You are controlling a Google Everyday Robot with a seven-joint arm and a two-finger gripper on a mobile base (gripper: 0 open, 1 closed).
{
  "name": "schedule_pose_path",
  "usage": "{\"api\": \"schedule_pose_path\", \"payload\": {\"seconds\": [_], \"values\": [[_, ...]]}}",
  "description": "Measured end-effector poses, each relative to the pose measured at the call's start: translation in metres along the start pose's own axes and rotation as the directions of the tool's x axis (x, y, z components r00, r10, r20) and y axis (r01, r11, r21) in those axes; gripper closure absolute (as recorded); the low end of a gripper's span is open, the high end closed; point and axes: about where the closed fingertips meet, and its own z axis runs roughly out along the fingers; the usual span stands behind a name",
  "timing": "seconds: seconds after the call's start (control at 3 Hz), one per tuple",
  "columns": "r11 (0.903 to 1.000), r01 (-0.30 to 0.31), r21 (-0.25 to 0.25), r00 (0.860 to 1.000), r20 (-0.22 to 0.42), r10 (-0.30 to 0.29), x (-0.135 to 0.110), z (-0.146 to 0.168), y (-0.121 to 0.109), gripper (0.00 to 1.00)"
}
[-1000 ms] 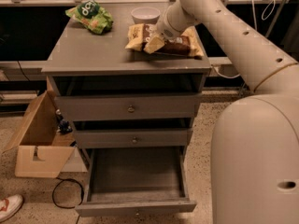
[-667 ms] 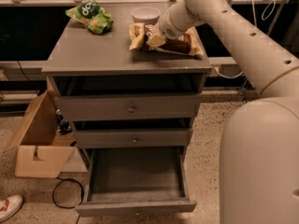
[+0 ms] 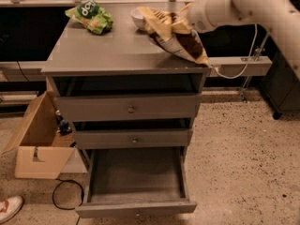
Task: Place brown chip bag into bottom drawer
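Note:
The brown chip bag is crinkly, dark brown with yellow-tan ends. It hangs tilted just above the right rear of the grey cabinet top. My gripper comes in from the upper right and is shut on the bag's upper part, with its fingers mostly hidden by the bag. The bottom drawer is pulled out at floor level and its flat grey tray shows nothing inside. It lies well below and to the left of the bag.
A green chip bag lies at the cabinet's back left. A white bowl sits behind the brown bag. The two upper drawers are closed. A cardboard box, a cable and a shoe are on the floor to the left.
The brown chip bag has been lifted off the cabinet top in my gripper and now hangs tilted.

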Motion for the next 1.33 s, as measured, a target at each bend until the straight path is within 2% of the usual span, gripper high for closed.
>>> {"api": "schedule_pose_path", "payload": {"seconds": [0.33, 0.67, 1.0, 1.33], "values": [[0.9908, -0.06, 0.122, 0.998, 0.008, 0.059, 0.021, -0.097, -0.002, 1.0], [0.9795, -0.119, 0.163, 0.992, -0.012, 0.122, 0.049, -0.15, 0.007, 1.0], [0.9799, -0.118, 0.16, 0.992, -0.013, 0.122, 0.049, -0.15, 0.008, 1.0], [0.9826, -0.124, 0.138, 0.992, 0.006, 0.125, 0.051, -0.173, 0.027, 1.0]]}}
